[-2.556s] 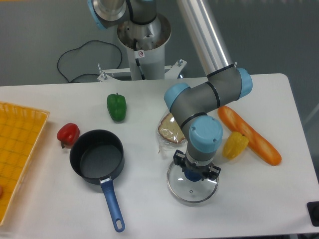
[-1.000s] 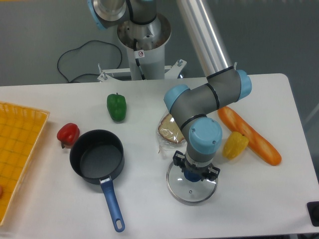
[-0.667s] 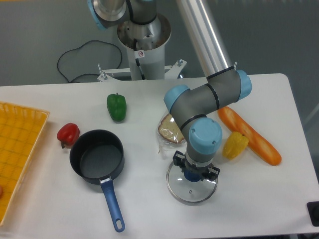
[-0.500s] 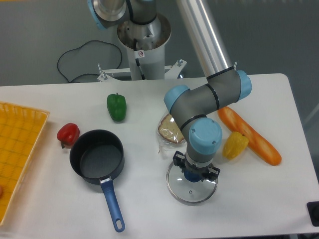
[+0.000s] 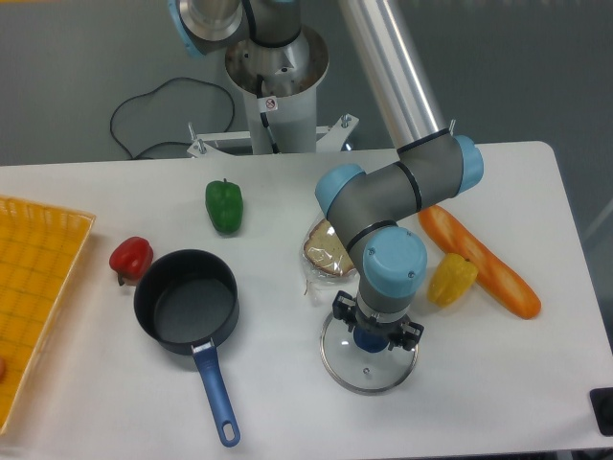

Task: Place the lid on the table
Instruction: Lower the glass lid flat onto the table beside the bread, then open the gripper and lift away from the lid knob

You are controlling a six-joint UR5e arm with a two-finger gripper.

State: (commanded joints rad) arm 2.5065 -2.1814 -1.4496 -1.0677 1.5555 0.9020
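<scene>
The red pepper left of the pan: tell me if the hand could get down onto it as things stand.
Probably yes. The red pepper lies on the white table, right up against the pan, with nothing above it. But the hand is down over the glass lid, so it would have to lift away first.

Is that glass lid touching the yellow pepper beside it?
Apart. The fixed camera shows a strip of white table between the lid's rim and the yellow pepper.

lid [image 5: 369,359]: clear glass, metal rim | flat on white table [image 5: 498,383]
</scene>
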